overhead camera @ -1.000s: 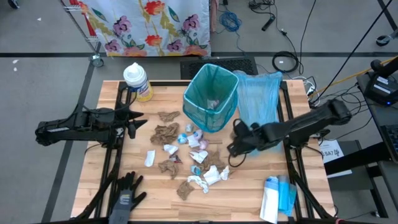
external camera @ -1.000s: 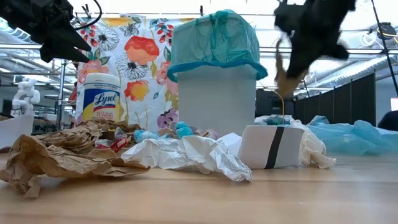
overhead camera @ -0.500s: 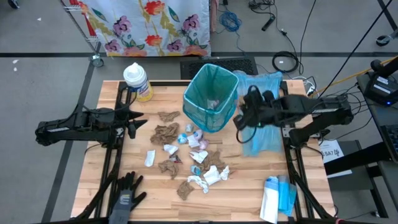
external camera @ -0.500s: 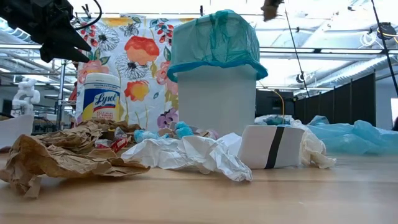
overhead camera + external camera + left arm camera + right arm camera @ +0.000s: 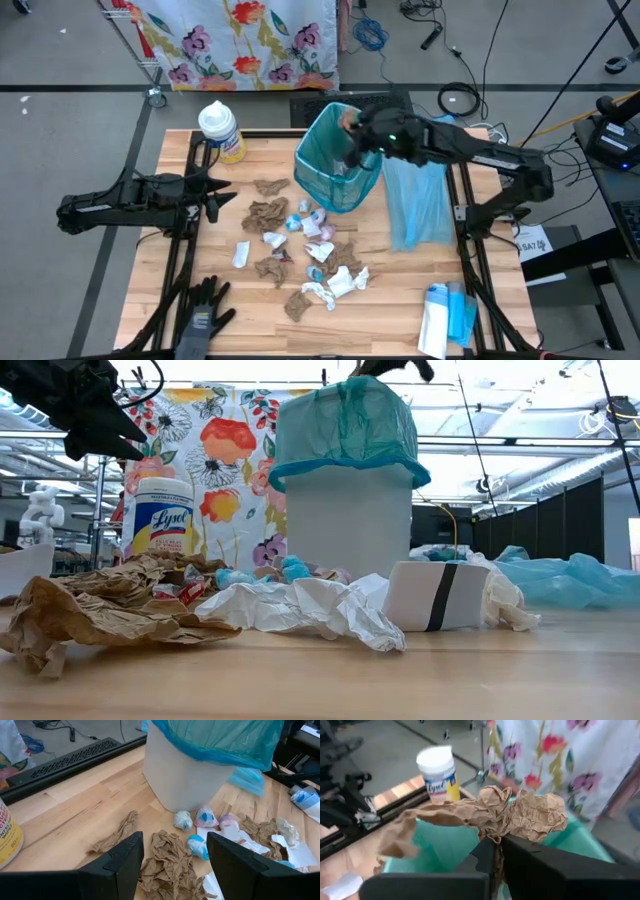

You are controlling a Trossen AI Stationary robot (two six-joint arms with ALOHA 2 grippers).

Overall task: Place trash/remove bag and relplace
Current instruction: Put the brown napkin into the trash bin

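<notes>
Brown crumpled paper (image 5: 492, 812) is pinched between the jaws of the right gripper (image 5: 352, 128), which hangs over the far rim of the bin (image 5: 338, 155) lined with a teal bag (image 5: 322, 162). The wad sits above the mouth but close to its edge, so I judge the step in hand is the drop, and it goes best if the jaws part only once the paper hangs well inside the rim; a trailing flap could catch on the bag's fold. The rest of the trash (image 5: 300, 248) lies scattered on the tabletop (image 5: 200, 285) in front of the bin. The left gripper (image 5: 210, 196) waits at the left side, above the tabletop, jaws spread and empty. A spare blue bag (image 5: 415, 195) lies just right of the bin.
</notes>
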